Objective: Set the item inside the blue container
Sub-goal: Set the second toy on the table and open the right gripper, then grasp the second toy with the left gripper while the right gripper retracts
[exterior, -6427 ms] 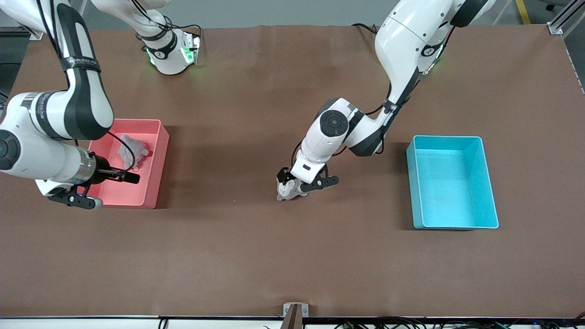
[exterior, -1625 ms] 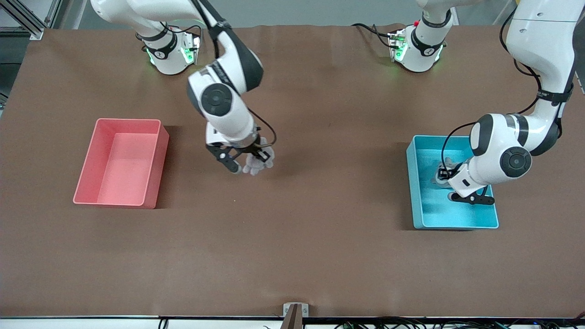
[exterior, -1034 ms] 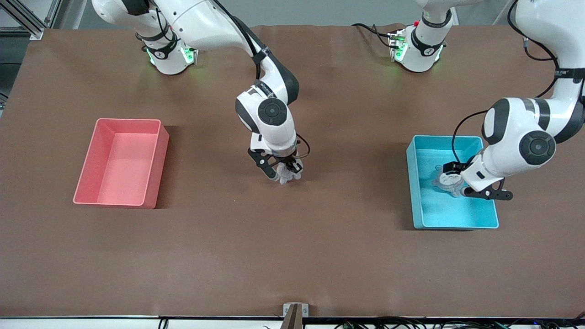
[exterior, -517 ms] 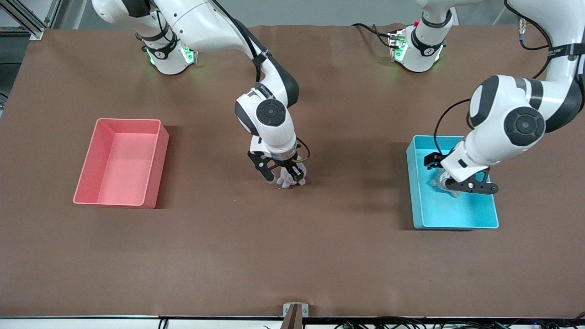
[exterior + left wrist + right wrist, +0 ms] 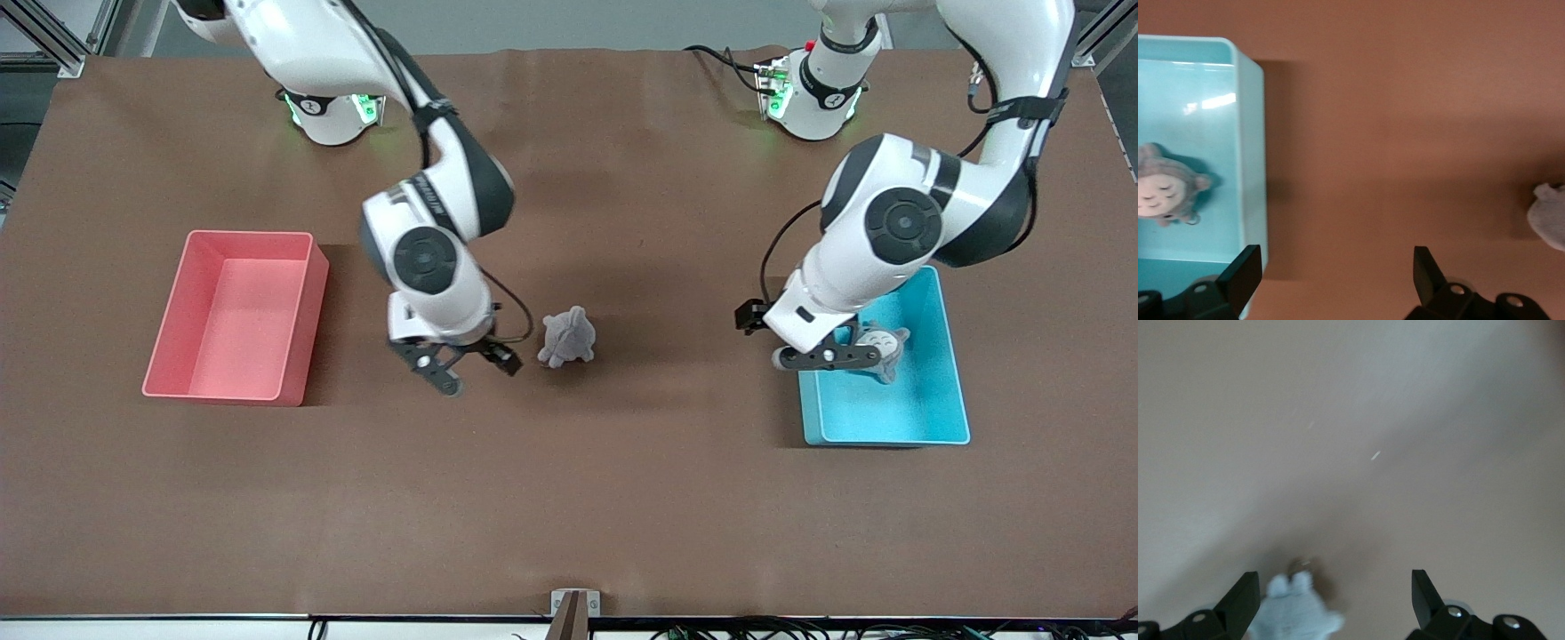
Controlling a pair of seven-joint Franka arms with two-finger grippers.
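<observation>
Toy [image 5: 876,344] in blue container [image 5: 944,400]

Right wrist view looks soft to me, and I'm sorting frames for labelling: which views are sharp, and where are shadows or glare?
Right wrist view: blurred overall, the grey plush toy smeared. Left wrist view: sharper; a bright glare streak on the blue container floor, and a shadow beside its wall. Front view: crisp; both bins and the arms cast soft shadows on the table.
</observation>
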